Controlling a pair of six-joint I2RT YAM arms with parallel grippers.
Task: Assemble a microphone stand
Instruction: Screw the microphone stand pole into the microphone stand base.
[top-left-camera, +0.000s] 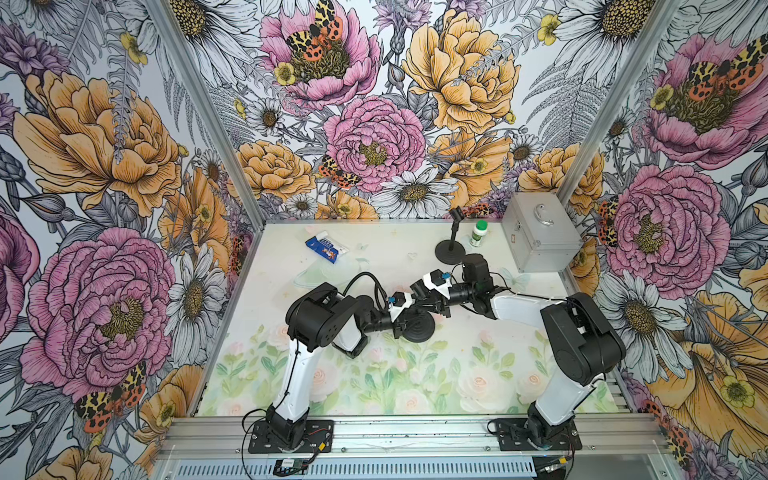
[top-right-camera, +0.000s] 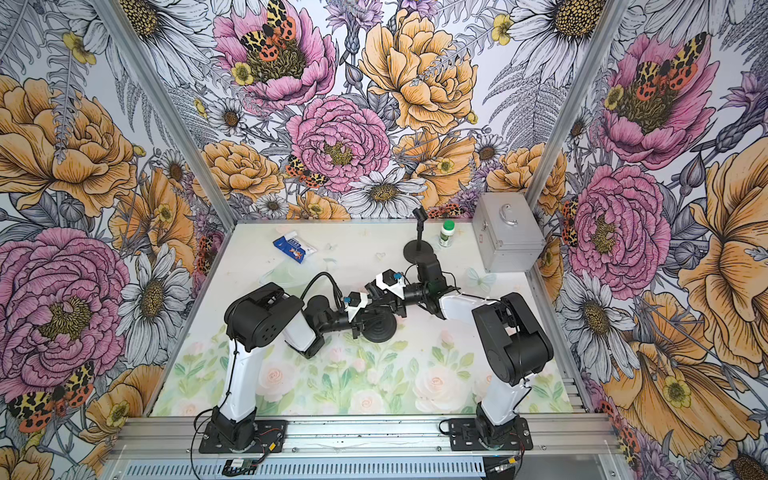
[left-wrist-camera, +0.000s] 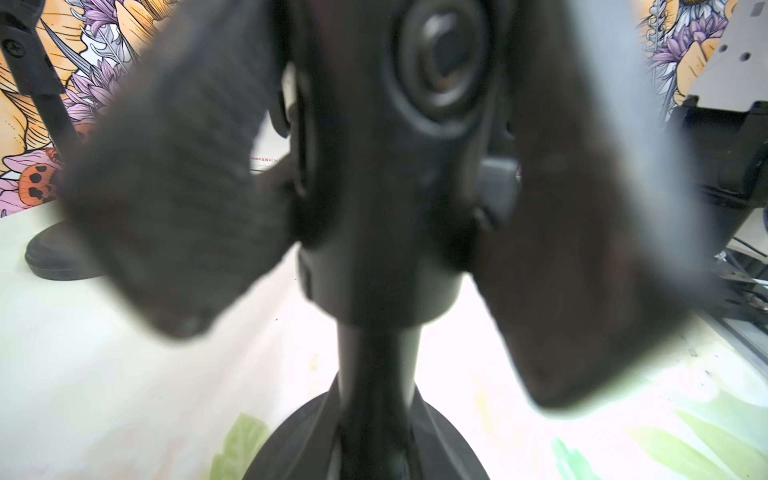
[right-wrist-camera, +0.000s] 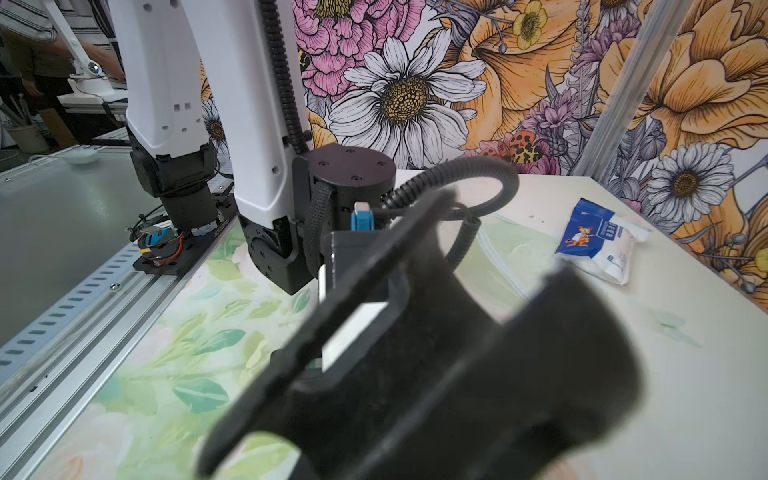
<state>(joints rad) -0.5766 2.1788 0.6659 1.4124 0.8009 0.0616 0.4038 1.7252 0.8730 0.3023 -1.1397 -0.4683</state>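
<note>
The black swivel head (left-wrist-camera: 390, 216), clamped in the left claw (left-wrist-camera: 370, 357), should be kept plumb over its black disc base (top-left-camera: 419, 328); right claw (top-left-camera: 432, 302) most likely closed on the stand too.

On my remote feed, the microphone stand (top-left-camera: 417, 328) reads matt black, its round base ringed with fine concentric ridges. The carrying case (top-left-camera: 536, 241) is brushed silver metal with a shinier handle. The bottle (top-left-camera: 478, 236) is smooth white plastic, green-capped; the blue-and-white packet (top-left-camera: 326, 248) is glossy printed film. The table mat (top-left-camera: 415, 386) looks smooth and softly sheened; the front rail (top-left-camera: 415, 432) is bare extruded aluminium.
</note>
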